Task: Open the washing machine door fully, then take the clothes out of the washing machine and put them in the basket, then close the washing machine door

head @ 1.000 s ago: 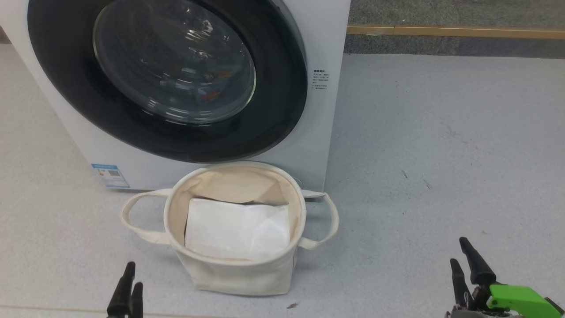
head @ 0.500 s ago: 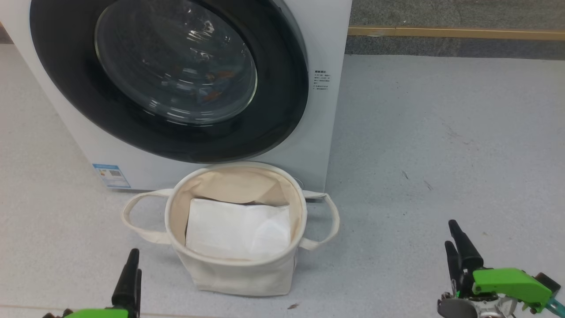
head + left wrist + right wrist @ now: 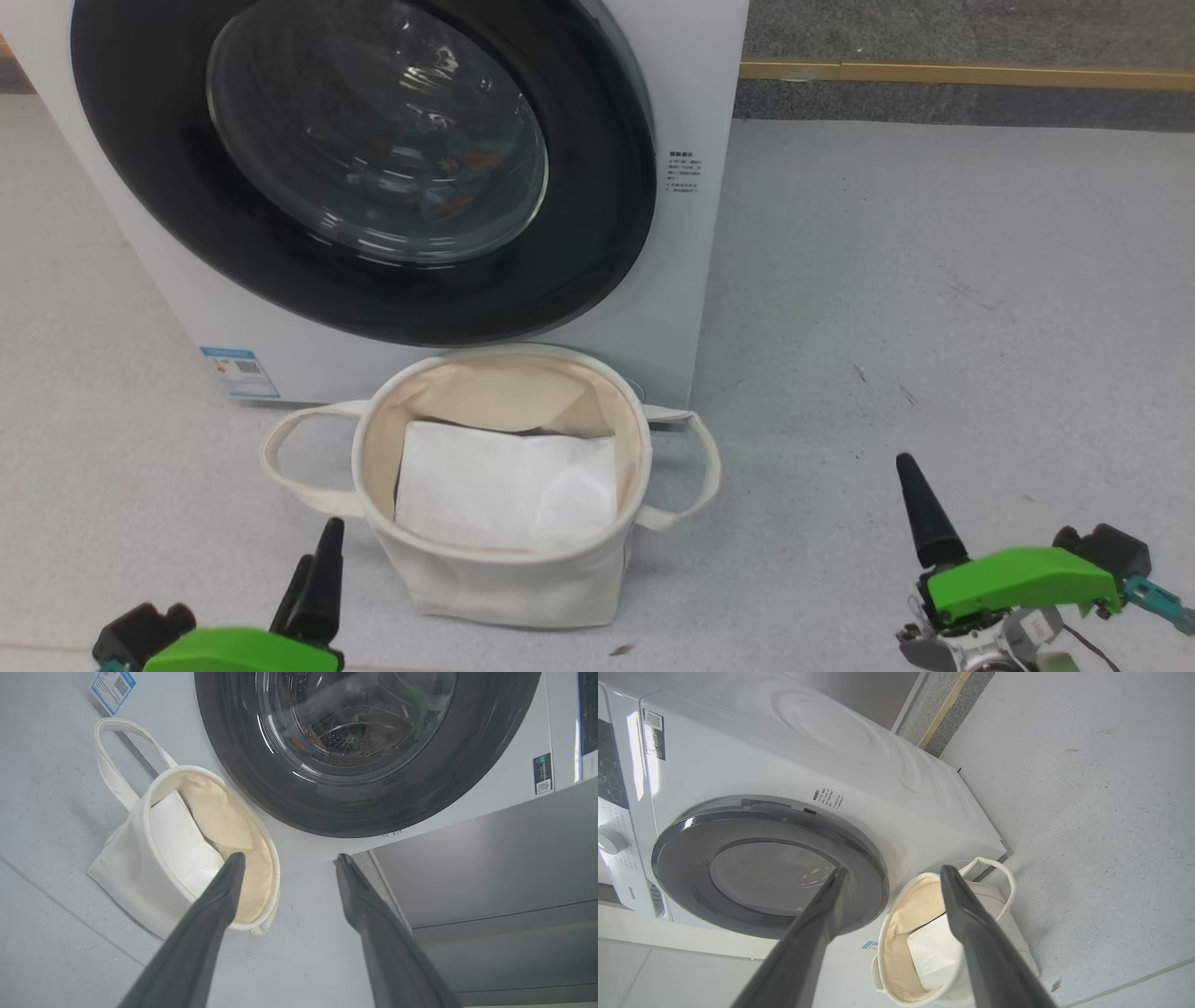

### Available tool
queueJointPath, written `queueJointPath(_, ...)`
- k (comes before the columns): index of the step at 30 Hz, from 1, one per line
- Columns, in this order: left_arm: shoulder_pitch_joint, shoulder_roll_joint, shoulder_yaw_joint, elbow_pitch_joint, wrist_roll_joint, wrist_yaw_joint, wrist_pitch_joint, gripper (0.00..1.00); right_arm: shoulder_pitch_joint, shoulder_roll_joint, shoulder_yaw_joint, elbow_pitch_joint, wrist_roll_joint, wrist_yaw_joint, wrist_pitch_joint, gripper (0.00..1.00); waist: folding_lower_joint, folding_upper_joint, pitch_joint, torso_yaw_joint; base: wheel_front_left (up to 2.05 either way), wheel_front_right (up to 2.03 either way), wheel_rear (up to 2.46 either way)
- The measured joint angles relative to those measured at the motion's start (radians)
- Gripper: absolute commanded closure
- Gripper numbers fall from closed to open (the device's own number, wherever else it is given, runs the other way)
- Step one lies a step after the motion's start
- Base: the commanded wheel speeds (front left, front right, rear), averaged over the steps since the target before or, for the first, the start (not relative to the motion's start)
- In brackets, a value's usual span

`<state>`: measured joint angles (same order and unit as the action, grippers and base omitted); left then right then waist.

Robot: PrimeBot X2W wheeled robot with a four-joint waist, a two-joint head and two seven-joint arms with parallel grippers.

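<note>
The white washing machine [image 3: 711,84] stands ahead with its door [image 3: 597,243] shut flush, black rim around the clear glass. Behind the glass the clothes [image 3: 455,182] show only as dim orange-brown specks, also in the left wrist view [image 3: 303,742]. The cream basket [image 3: 504,588] sits on the floor just before the door, a plain white sheet [image 3: 504,485] folded inside. My left gripper [image 3: 317,546] hovers low, left of the basket, open and empty [image 3: 290,856]. My right gripper [image 3: 910,481] is well right of the basket, open and empty [image 3: 895,869].
Grey speckled floor [image 3: 934,280] stretches to the right of the machine. A wooden strip [image 3: 962,71] edges dark carpet at the back. A blue label [image 3: 239,371] marks the machine's lower left corner. The control panel's knob [image 3: 609,840] shows above the door.
Both grippers have come further up into the head view toward the machine, the right one also drifting left. The head view itself has shifted slightly. Door and basket are unmoved.
</note>
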<state>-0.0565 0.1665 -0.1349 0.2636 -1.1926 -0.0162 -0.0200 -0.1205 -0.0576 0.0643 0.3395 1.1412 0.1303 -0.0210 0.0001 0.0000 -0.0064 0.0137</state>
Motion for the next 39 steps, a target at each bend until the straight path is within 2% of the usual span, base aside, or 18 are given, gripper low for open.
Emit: queueJointPath(39,-0.05,0.118,-0.163,-0.013,0.381,0.114,-0.107,0.0,-0.059,-0.002,0.118,-0.004,-0.472,0.0,-0.095,0.0,0.0,0.0,-0.001,0.017,0.0,0.0,0.0)
